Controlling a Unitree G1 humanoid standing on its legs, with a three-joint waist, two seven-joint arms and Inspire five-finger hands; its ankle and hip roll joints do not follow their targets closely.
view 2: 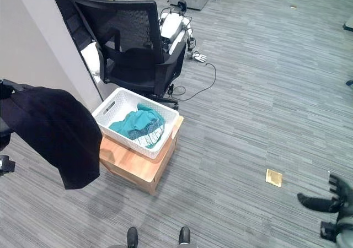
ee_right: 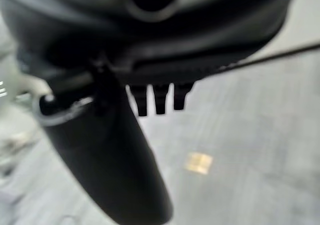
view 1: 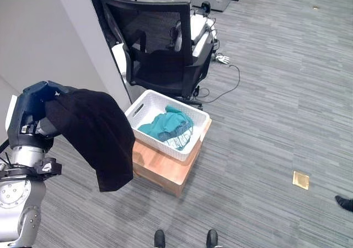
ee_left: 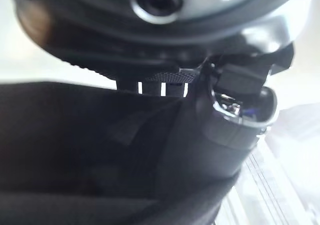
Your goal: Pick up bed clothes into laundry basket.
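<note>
My left hand (view 1: 38, 102) is raised at my left side, a black garment (view 1: 96, 138) draped over it and hanging beside the white laundry basket (view 1: 144, 101); its fingers are closed, gripping the garment. Basket sits on a wooden box (view 1: 165, 168), holding teal clothes (view 1: 168, 127). My right hand (view 2: 325, 203) hangs low, fingers relaxed, empty.

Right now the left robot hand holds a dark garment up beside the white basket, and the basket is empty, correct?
Not quite. The white basket is not empty: the left eye view shows a teal cloth already in it. The rest stands: the left robot hand holds the dark garment up beside the basket.
</note>
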